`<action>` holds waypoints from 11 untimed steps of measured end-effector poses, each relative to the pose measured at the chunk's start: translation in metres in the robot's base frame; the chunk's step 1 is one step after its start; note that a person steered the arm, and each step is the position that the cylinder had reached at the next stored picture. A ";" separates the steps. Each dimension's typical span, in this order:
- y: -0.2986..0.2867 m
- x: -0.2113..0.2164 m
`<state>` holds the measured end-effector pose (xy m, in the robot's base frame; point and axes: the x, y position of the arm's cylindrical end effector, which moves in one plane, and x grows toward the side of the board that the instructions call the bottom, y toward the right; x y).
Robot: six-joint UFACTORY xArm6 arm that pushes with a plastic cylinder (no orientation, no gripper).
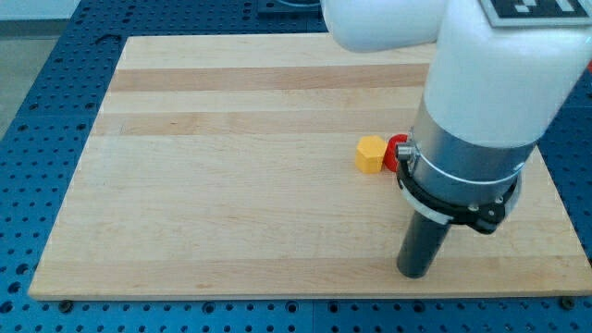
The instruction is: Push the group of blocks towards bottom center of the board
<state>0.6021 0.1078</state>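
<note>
Arm: upright over the board's [231, 185] right side, rod pointing straight down.
My tip [414, 274]: near edge, bare, holding nothing.
Yellow block [370, 154]: farther, left of tip.
Red block [396, 151]: touching yellow, half-hidden behind arm.

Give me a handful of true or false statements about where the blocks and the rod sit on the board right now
1. The yellow block lies right of the board's middle in the view. True.
2. The red block is fully visible. False: the arm hides most of it; only its left part shows, so its shape cannot be made out.
3. My tip touches the yellow block. False: it stands apart, nearer the view's bottom and to the right of both blocks.
4. The red block sits right beside the yellow one, on its right. True.
5. A blue block shows on the wooden board. False: only yellow and red blocks show.
</note>
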 end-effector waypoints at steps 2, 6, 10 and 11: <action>0.113 0.014; 0.237 -0.126; 0.116 -0.168; 0.047 -0.168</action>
<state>0.4343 0.1550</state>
